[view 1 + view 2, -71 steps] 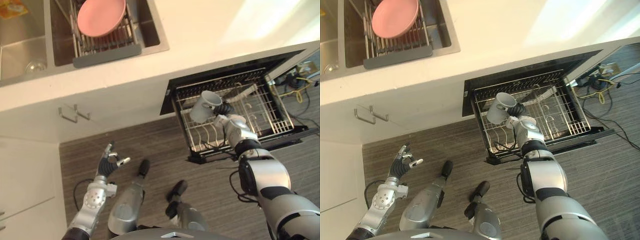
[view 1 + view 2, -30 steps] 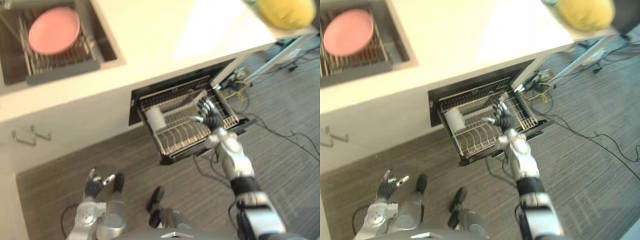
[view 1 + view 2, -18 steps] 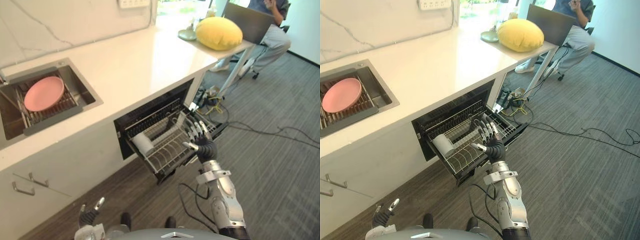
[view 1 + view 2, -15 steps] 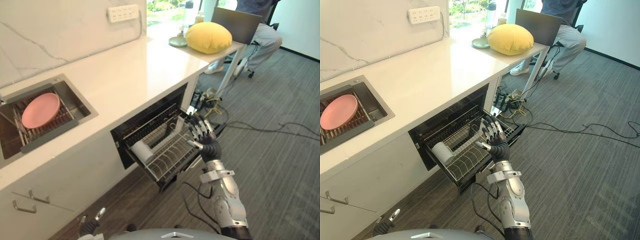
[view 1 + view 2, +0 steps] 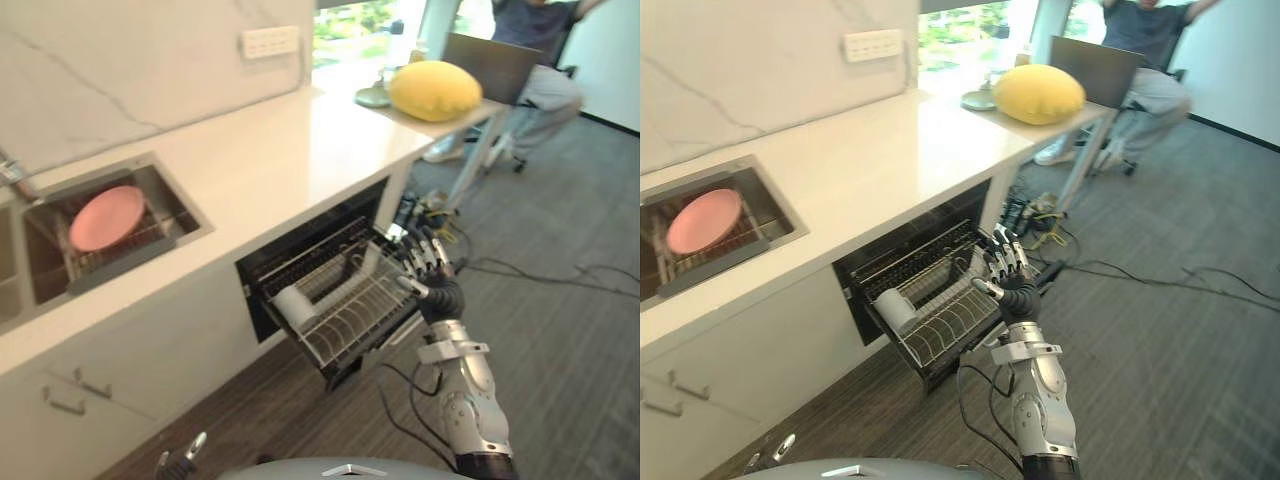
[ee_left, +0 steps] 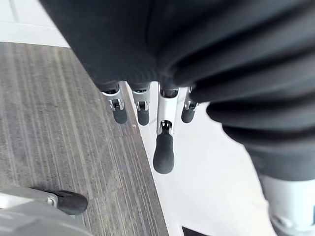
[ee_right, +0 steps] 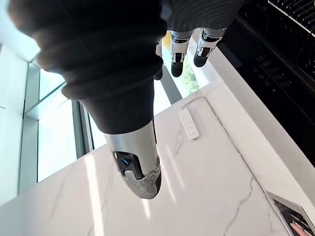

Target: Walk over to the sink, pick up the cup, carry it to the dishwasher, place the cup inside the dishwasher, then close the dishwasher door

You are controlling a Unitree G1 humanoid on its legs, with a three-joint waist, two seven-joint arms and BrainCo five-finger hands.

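A pale cup [image 5: 293, 307] lies on its side at the left end of the pulled-out dishwasher rack [image 5: 365, 318]. The dishwasher [image 5: 902, 255] stands open under the white counter. My right hand [image 5: 438, 293] is raised at the rack's right end, open, fingers straight and spread, holding nothing. Its fingertips [image 7: 177, 63] point toward the counter and the marble wall. My left hand [image 5: 177, 464] hangs low near the floor, and its fingers [image 6: 163, 151] are relaxed and empty.
A sink [image 5: 190, 222] on the left holds a pink plate [image 5: 106, 216] on a wire stand. At the counter's far end are a yellow cushion [image 5: 434, 89] and a person at a laptop [image 5: 1102, 68]. Cables [image 5: 1140, 275] trail over the floor past the dishwasher.
My right hand let go of the cup, which now lies in the rack, and drew back to the rack's right end. The camera has lifted and swung, showing more of the room.
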